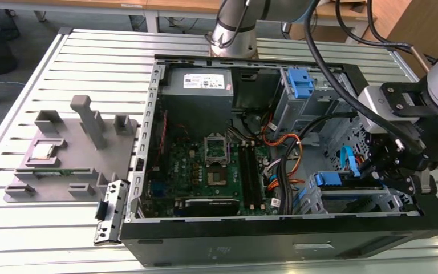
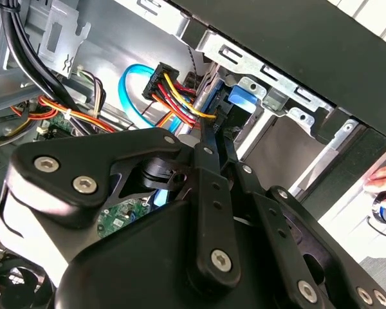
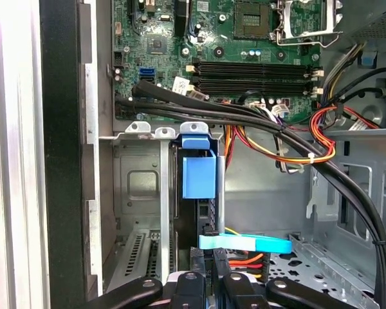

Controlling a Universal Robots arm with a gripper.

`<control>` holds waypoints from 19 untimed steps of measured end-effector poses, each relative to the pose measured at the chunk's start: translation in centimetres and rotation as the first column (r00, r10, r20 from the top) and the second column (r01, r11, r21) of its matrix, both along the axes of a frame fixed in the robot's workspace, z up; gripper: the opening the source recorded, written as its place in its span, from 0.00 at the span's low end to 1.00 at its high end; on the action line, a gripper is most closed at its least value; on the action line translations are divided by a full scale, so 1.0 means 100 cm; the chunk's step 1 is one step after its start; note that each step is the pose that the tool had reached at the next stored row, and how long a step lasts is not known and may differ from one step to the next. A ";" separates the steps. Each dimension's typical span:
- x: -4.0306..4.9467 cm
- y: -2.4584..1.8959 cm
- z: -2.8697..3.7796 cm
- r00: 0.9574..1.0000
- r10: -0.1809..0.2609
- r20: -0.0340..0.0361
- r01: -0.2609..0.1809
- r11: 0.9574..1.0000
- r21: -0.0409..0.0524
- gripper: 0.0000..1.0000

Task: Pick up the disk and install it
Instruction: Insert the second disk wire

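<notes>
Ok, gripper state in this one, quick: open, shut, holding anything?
Gripper: down inside the computer case by the drive bay; the fingers look drawn together, but whether they hold the disk cannot be told.

so the open computer case (image 1: 280, 240) sits on the slatted table (image 1: 89, 51), fixture block (image 1: 59, 160) off to the exterior view's left, motherboard (image 1: 203, 165) inside, drive cage (image 1: 356, 197) at the right.

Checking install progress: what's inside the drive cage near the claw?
In the cage, the disk stands on edge, its blue tab showing. The claw sits beside its cabled end; the disk's body is hidden by cage walls.
</notes>
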State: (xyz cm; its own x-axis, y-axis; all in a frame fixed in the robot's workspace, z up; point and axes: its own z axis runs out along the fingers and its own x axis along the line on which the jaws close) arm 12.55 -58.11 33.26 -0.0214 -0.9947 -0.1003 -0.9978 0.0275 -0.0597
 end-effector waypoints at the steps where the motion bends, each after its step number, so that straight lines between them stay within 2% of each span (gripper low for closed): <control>1: 0.0000 0.0000 0.0000 1.000 0.000 0.000 0.000 1.000 0.000 0.17; 12: 0.0000 0.0000 -0.0002 1.000 0.000 0.000 0.000 1.000 0.000 0.17; 19: 0.0000 0.0001 0.0034 1.000 0.000 0.000 0.000 1.000 0.001 0.17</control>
State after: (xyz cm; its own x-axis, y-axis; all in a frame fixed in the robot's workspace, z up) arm 12.55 -58.10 33.60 -0.0215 -0.9947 -0.1009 -0.9978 0.0276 -0.0597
